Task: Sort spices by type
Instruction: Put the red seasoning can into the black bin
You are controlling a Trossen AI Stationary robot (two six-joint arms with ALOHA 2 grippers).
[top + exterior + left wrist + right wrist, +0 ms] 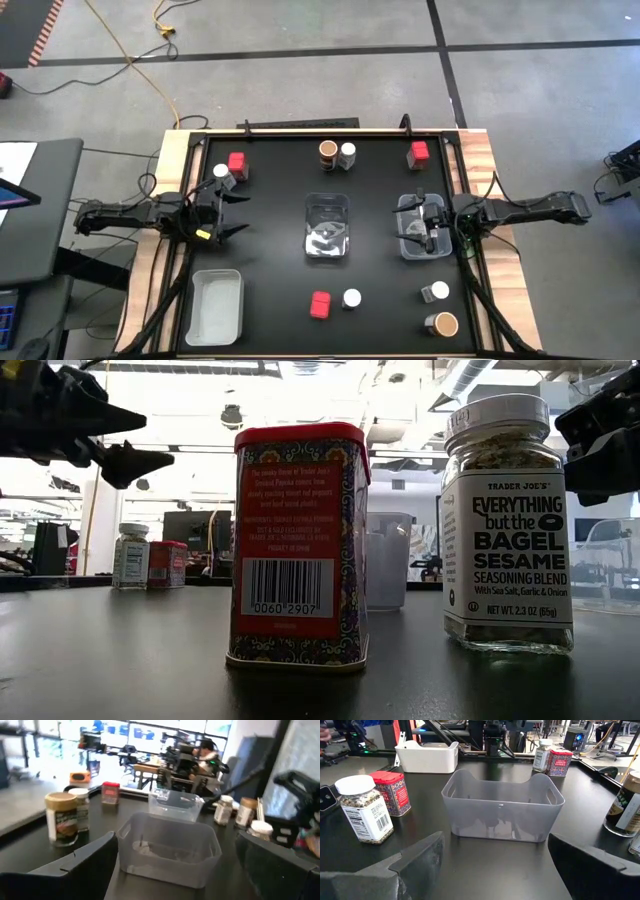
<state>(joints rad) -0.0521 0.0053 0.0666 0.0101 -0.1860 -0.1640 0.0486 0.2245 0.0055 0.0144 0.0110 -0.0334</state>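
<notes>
Now nothing is sorted yet: on the black table (270,290) the spices stand in mixed small groups, and all three bins hold no spice. The white bin (215,305) sits at the near left corner, the clear middle bin (327,226) at the centre, and a third clear bin (420,226) lies right under the right gripper (428,222).

The left gripper (232,212) hovers with its fingers spread wide and holds nothing. Its nearest spices are the red tin (237,163) and the round-lidded jar (222,175) touching it, just beyond the gripper toward the far edge; both stand upright, so I think a grasp from above suits.

The right gripper, also wide open and empty, has the far red tin and the white-lidded jar (436,291) on its near side closest. Farther off stand the near brown jar, the far pair of jars (337,152), and the near red tin (320,304) with the bagel seasoning jar (352,298)
</notes>
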